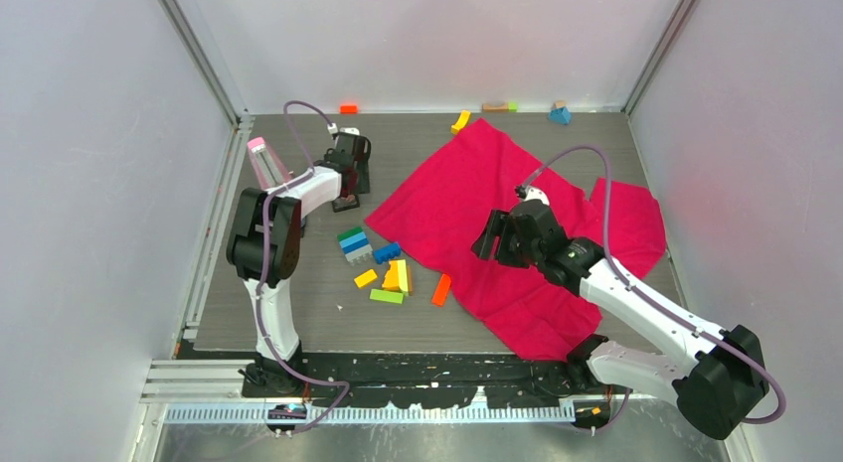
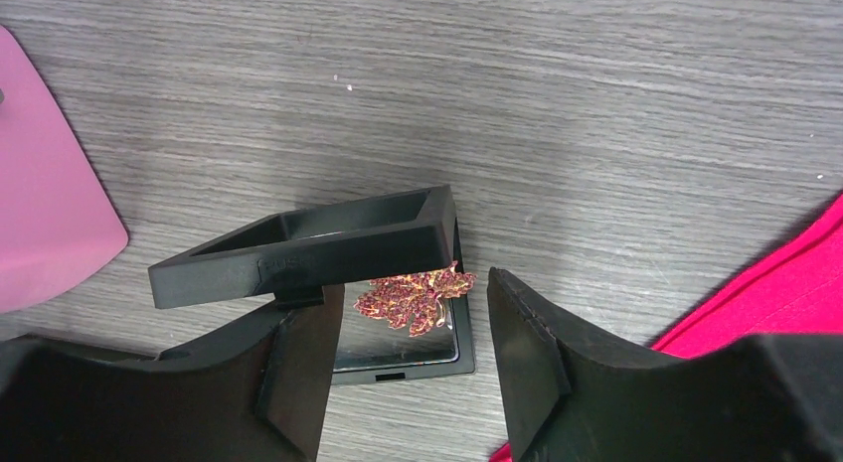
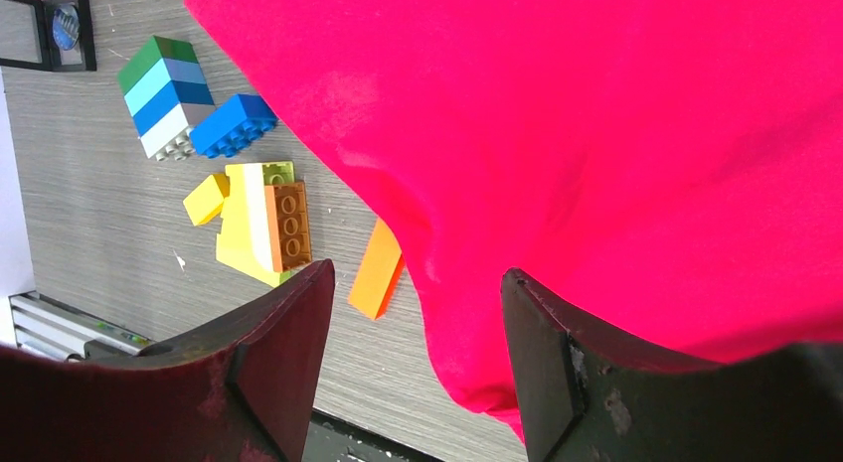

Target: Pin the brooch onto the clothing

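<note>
The brooch (image 2: 418, 298) is a glittering red-and-gold leaf-shaped piece lying in a shallow black display box (image 2: 463, 355) on the grey table. The box's black lid frame (image 2: 298, 258) is tilted up and rests against my left finger. My left gripper (image 2: 410, 288) is open low over the box, with the brooch between its fingertips and untouched; from above it shows at the far left (image 1: 350, 162). The clothing (image 1: 467, 204), a crimson-red shirt, lies spread over the middle and right (image 3: 596, 134). My right gripper (image 1: 497, 238) hovers open over its near left edge (image 3: 418, 283), holding nothing.
Loose toy blocks (image 1: 383, 273) and a green-and-blue stack (image 1: 353, 243) lie between the arms. A pink object (image 2: 40, 204) stands left of the box. More blocks (image 1: 460, 121) sit by the back wall. A second black framed box (image 3: 50, 30) shows in the right wrist view.
</note>
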Robot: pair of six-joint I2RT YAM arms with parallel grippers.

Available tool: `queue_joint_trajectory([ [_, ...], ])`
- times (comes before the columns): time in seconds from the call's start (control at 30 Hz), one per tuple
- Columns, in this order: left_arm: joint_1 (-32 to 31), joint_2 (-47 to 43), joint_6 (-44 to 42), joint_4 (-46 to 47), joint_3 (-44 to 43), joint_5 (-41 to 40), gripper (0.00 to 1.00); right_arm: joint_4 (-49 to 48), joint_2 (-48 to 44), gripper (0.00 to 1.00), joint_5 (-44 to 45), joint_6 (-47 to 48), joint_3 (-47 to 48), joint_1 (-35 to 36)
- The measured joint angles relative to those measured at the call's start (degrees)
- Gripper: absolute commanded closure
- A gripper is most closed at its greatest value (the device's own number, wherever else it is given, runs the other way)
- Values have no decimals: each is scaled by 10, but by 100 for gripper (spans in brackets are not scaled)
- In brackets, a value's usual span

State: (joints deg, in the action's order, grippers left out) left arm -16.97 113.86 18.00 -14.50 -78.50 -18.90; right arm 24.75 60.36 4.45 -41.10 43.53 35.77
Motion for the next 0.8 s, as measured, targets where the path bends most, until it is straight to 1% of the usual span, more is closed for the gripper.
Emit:
queue_joint_trajectory([
  [0.7, 0, 17, -2, -11, 0, -5, 41, 0, -6, 32, -8, -7, -7, 0],
  [0.8, -1, 20, 0, -12, 0, -4, 44, 0, -7, 32, -9, -8, -7, 0],
])
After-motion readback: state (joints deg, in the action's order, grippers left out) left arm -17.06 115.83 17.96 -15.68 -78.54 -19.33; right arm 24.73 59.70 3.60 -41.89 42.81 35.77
